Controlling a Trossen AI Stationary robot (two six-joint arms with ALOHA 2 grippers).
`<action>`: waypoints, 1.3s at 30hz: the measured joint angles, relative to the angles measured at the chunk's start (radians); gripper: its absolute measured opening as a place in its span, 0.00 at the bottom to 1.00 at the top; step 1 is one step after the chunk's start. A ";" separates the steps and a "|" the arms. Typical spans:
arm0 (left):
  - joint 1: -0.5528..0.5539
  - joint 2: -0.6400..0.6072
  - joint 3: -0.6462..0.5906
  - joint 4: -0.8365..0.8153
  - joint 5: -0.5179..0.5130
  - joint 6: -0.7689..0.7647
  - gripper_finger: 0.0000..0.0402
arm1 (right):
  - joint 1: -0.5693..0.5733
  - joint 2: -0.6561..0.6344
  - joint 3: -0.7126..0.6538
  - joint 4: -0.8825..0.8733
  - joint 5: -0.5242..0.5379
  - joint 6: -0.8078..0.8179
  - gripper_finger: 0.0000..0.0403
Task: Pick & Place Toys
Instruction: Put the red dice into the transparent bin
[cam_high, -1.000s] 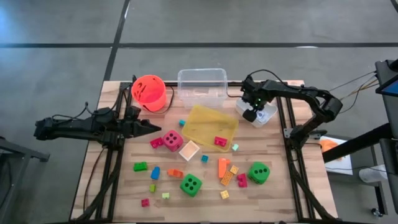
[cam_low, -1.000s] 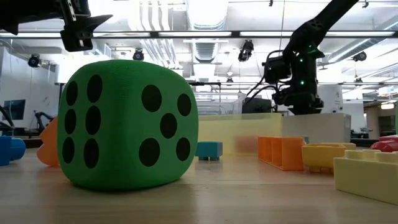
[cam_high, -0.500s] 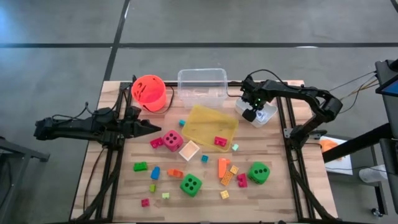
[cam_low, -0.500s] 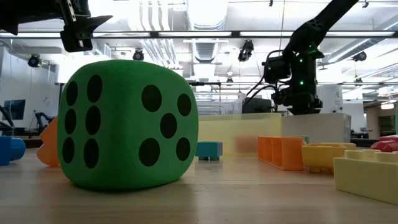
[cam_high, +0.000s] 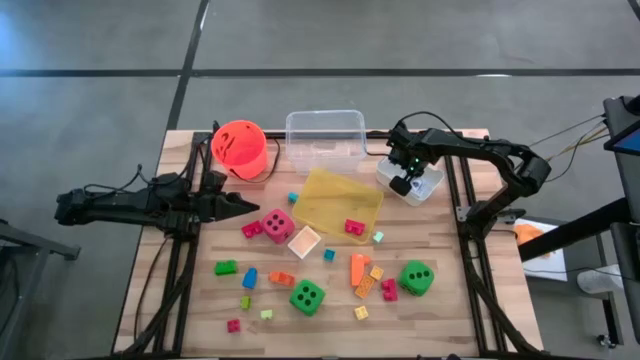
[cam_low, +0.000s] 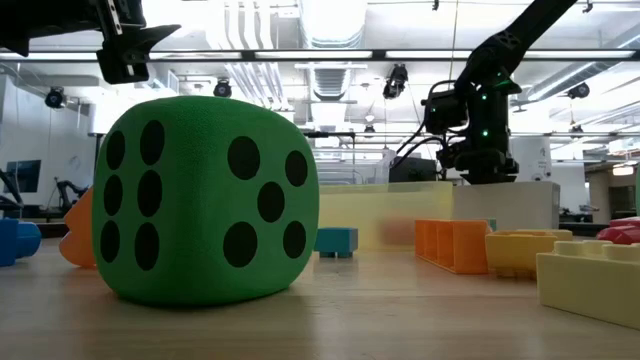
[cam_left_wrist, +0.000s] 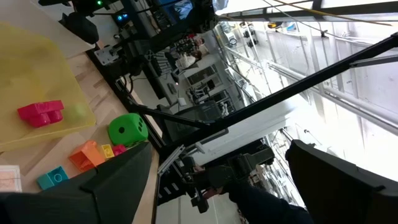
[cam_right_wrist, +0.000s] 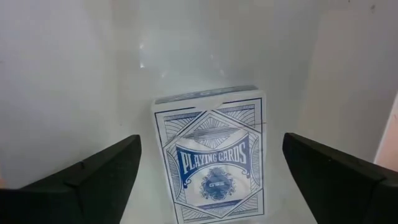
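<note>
Toys (cam_high: 305, 295) lie scattered across the bench (cam_high: 330, 325). The right gripper (cam_high: 404, 180), fingers spread, hovers over a card box (cam_right_wrist: 211, 152) in the white tray (cam_high: 430, 187); lift clear first. The left gripper (cam_high: 250, 205) waits with fingers spread.

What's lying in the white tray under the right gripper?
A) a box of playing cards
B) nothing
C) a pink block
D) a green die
A: the right wrist view shows a box of playing cards between the open right gripper fingers, inside the white tray.
</note>
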 joint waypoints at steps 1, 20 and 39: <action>0.000 0.000 0.000 0.000 0.000 0.000 0.92 | 0.000 0.000 0.000 0.000 0.000 0.000 0.96; 0.000 0.000 0.000 -0.002 0.000 0.000 0.92 | 0.000 -0.119 0.000 -0.070 0.010 0.009 0.83; 0.001 0.042 0.049 -0.368 -0.119 -0.075 0.92 | 0.049 -0.502 0.000 -0.132 -0.191 0.349 0.18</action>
